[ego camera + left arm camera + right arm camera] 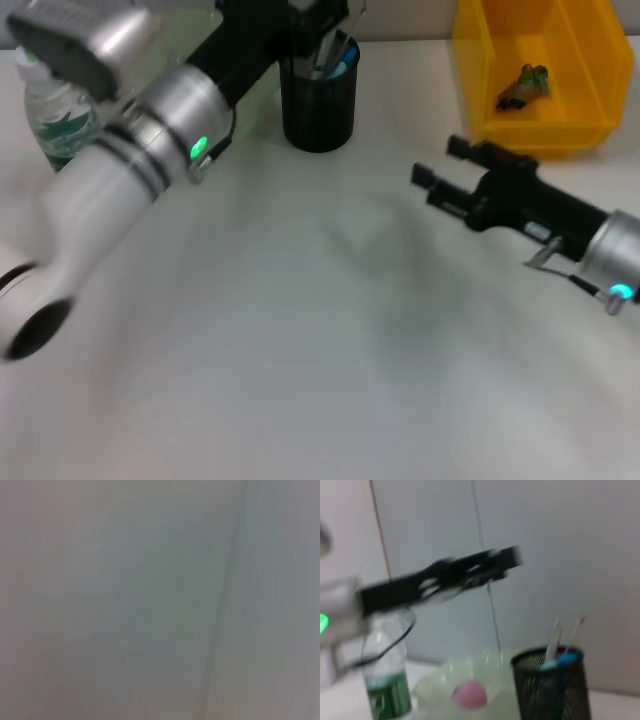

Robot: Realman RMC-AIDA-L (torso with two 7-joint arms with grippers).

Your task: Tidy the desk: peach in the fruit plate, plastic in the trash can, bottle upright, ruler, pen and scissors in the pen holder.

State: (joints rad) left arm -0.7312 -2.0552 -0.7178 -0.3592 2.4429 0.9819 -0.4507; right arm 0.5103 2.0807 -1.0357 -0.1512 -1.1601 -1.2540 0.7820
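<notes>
The black mesh pen holder [318, 100] stands at the back centre with a blue-capped pen [345, 55] and other slim items sticking out. My left gripper [325, 25] hangs well above its rim. The bottle [58, 115] stands upright at the back left. From the right wrist I see the bottle [385, 682], the pink peach [469, 694] lying in the pale green fruit plate [440, 680], the pen holder [552, 690], and my left gripper [470, 572] above them. Crumpled plastic [525, 85] lies in the yellow trash can [480, 60]. My right gripper [440, 162] hovers open and empty over the table's right side.
The left arm [130, 170] slants across the table's left part from the near corner to the pen holder. The white tabletop [330, 330] stretches in front. The left wrist view shows only a blurred grey surface.
</notes>
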